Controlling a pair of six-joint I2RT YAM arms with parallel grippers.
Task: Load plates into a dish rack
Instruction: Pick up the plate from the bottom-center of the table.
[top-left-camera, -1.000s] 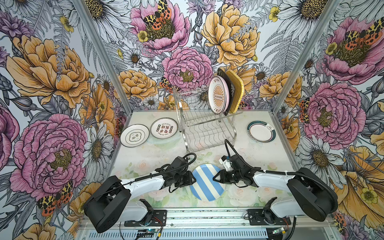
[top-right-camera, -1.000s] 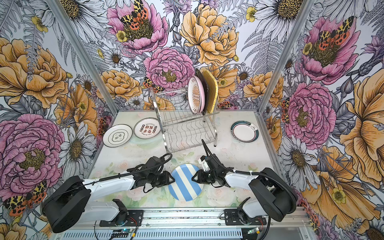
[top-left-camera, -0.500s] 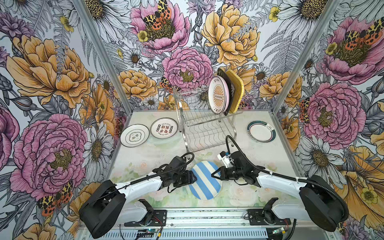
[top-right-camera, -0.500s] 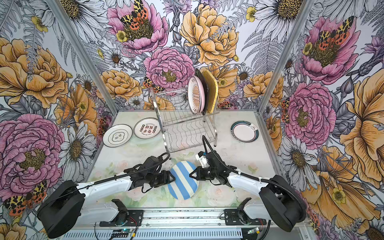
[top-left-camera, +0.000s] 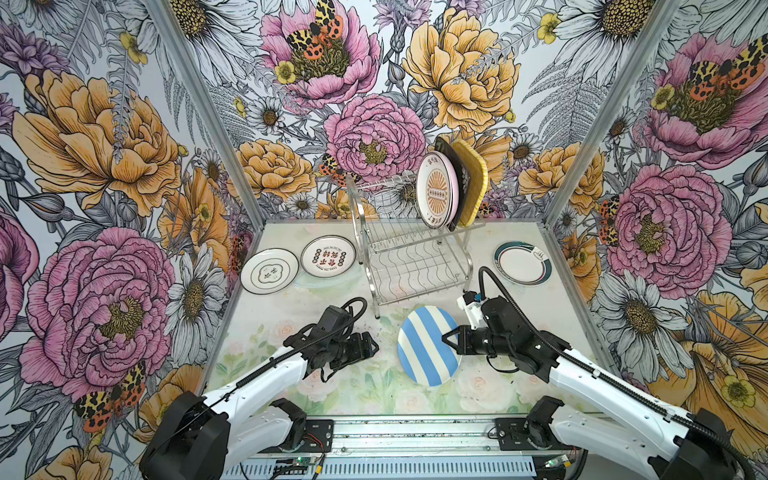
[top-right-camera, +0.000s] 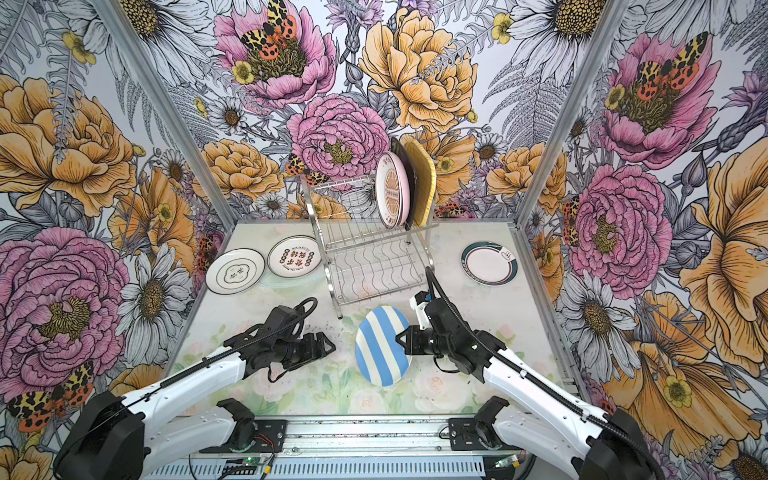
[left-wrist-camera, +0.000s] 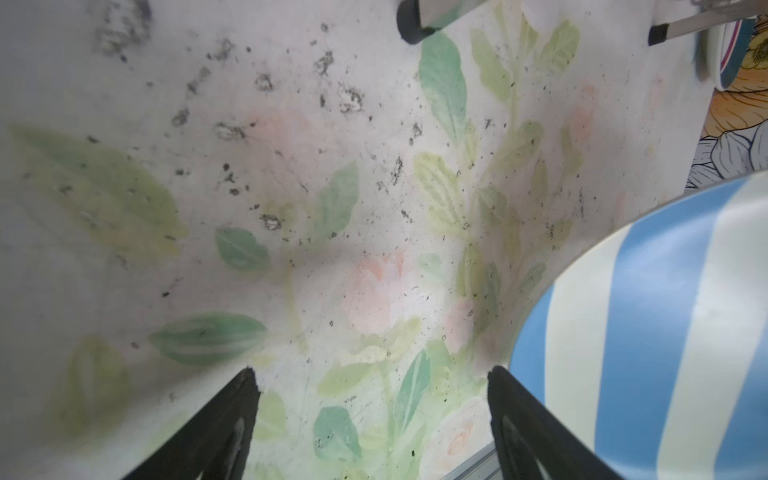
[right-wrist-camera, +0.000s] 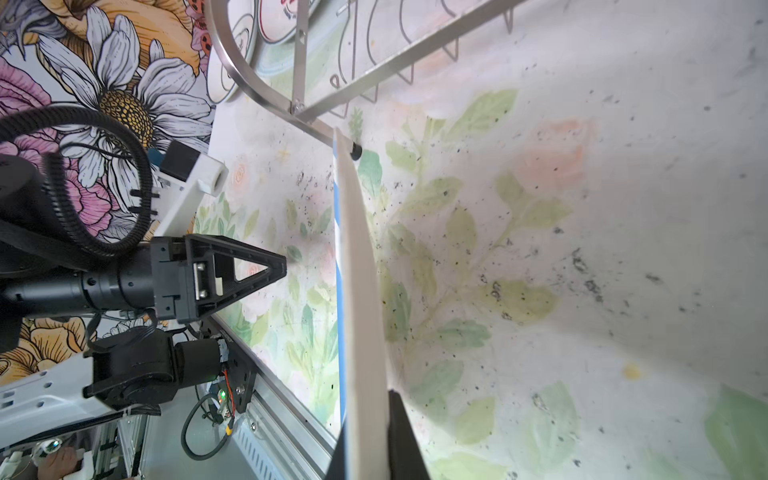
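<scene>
Transfer step.
- Right gripper (top-left-camera: 451, 338) pinches the blue-striped plate (top-left-camera: 428, 349) by its rim. The plate is held tilted, in front of the dish rack (top-left-camera: 411, 266).
- Left gripper (top-left-camera: 370, 347) is spread and empty, near the plate.
- Next, likely: lift, then line the plate up edge-on with a free slot.

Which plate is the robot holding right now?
The blue-striped plate, pinched by the right gripper; the others lie on the table or stand in the rack.

Flowered wall panels (top-left-camera: 124, 166) enclose a pale floral tabletop (top-left-camera: 365, 390) speckled with dark scuffs (left-wrist-camera: 266, 83).
</scene>
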